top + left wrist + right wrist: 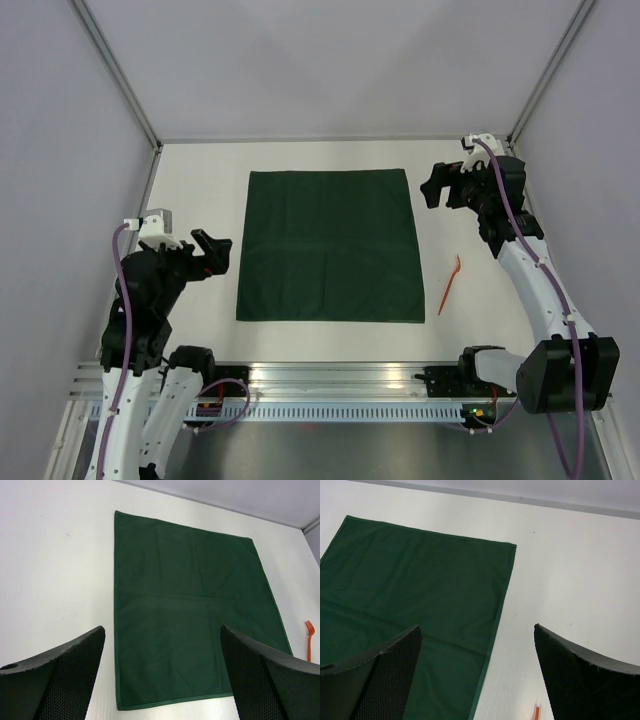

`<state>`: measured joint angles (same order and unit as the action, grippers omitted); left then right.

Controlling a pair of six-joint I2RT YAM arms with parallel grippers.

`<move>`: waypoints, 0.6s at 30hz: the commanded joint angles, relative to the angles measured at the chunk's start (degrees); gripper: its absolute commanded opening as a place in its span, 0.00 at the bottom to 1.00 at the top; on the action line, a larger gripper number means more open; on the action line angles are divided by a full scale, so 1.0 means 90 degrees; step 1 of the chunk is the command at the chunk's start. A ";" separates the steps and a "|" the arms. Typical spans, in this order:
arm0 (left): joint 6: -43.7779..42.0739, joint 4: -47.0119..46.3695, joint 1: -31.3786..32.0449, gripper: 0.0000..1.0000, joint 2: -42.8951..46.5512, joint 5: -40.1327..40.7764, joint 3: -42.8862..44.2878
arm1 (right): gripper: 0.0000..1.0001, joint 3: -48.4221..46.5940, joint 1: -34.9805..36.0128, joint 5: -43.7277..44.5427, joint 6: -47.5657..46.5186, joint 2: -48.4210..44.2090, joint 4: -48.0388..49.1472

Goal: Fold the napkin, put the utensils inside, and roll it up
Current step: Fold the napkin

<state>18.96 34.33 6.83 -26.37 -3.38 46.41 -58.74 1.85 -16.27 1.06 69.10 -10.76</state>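
Observation:
The dark green napkin [330,245] lies flat and unfolded in the middle of the white table, also seen in the left wrist view [190,605] and the right wrist view [410,610]. An orange-red plastic fork, the utensil [449,284], rests on the table to the right of the napkin; its tines show in the left wrist view [308,639] and one end in the right wrist view [536,712]. My left gripper [213,253] hovers open left of the napkin. My right gripper [437,187] hangs open by the napkin's far right corner. Neither holds anything.
Grey walls enclose the table [200,170] on the left, back and right. A metal rail [340,385] with the arm bases runs along the near edge.

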 commanded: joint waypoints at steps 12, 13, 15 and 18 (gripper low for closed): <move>-0.0251 0.0004 -0.0026 1.00 -0.0243 -0.0123 0.0271 | 0.91 -0.0278 0.0544 -0.0293 -0.0069 0.0201 -0.0219; -0.0193 0.0004 -0.0026 1.00 -0.0311 -0.0133 0.0360 | 0.89 -0.0386 0.0779 -0.0069 -0.0253 0.0319 -0.0491; -0.0144 -0.0025 -0.0027 1.00 -0.0468 -0.0162 0.0681 | 0.84 -0.0630 0.1628 0.0215 -0.0274 0.0650 -0.0707; -0.0183 0.0014 -0.0026 1.00 -0.0761 -0.0006 0.1217 | 0.81 -0.0767 0.2712 0.0606 -0.0206 0.1070 -0.0708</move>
<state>18.96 34.85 6.83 -31.66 -3.36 51.05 -62.65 18.70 -14.83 -0.60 75.66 -14.15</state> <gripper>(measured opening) 0.993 0.822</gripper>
